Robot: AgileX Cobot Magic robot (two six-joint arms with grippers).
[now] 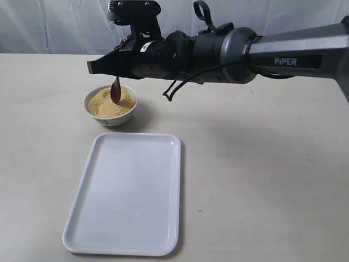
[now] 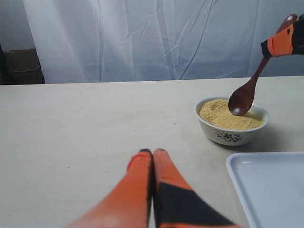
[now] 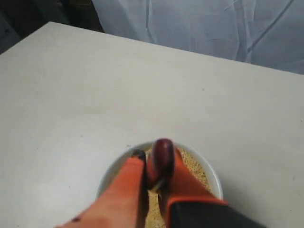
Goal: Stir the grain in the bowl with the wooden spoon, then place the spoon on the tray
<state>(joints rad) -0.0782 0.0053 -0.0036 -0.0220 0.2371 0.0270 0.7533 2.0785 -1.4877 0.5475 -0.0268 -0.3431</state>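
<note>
The small white bowl of yellow-tan grain stands behind the tray. My right gripper reaches across above the bowl, shut on the handle of the dark wooden spoon, which hangs down with its scoop above the grain. The left wrist view shows the spoon slanting down over the bowl from the orange fingers. In the right wrist view the handle end sits between the fingers, above the bowl. My left gripper is shut and empty, over the table.
A corner of the white tray lies next to the bowl in the left wrist view. White curtain hangs behind the beige table. The right arm's black body stretches over the table from the right.
</note>
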